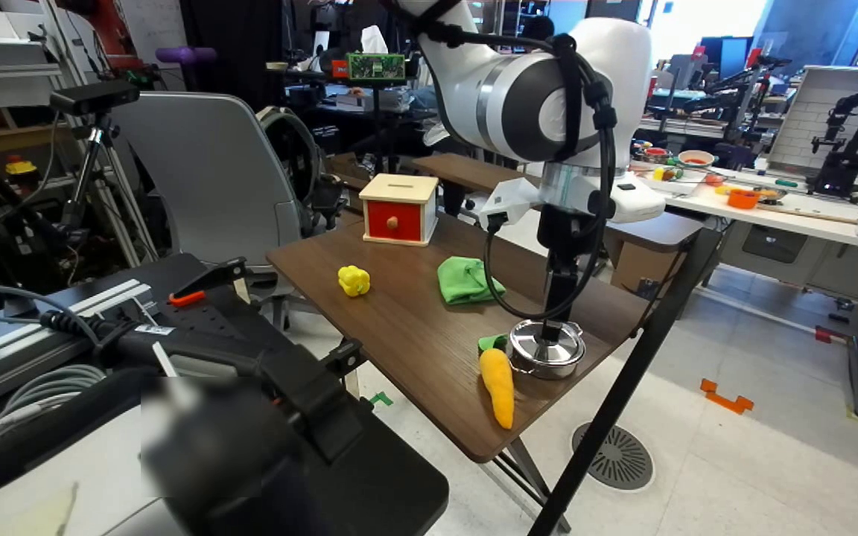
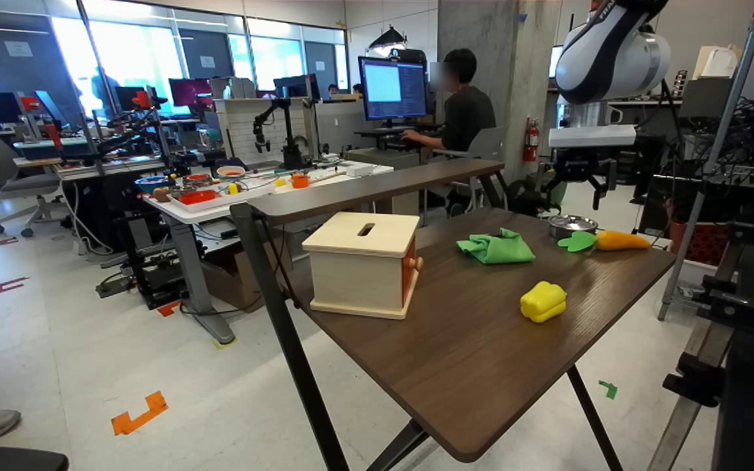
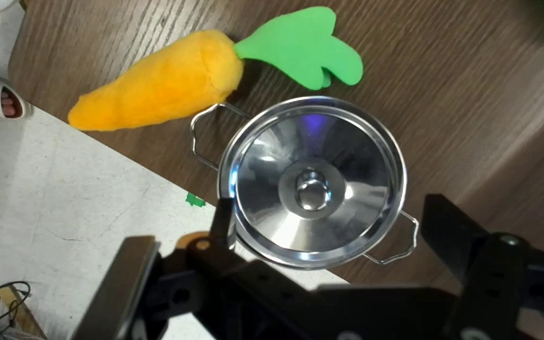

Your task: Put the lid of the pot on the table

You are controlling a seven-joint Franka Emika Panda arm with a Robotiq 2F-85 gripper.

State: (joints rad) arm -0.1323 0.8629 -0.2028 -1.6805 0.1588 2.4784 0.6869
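The lid (image 3: 267, 189) is a round silvery disc with a central knob. It sits on the pot, whose wire handles (image 3: 414, 236) stick out at both sides in the wrist view. The pot (image 1: 548, 370) stands near an edge of the dark brown table (image 1: 399, 320). The lid (image 1: 527, 344) and the pot (image 2: 572, 229) also show in the exterior views. My gripper (image 3: 329, 205) is open and empty, its fingers wide apart on either side of the lid in the wrist view. In an exterior view the gripper (image 2: 573, 194) hangs above the lid with a gap.
A plush carrot (image 3: 158, 85) with green leaves lies right beside the pot. A green cloth (image 1: 466, 281), a yellow pepper (image 1: 354, 281) and a wooden box with a red drawer (image 1: 399, 208) stand farther off on the table. A slanted black table leg (image 1: 623, 380) passes near the pot.
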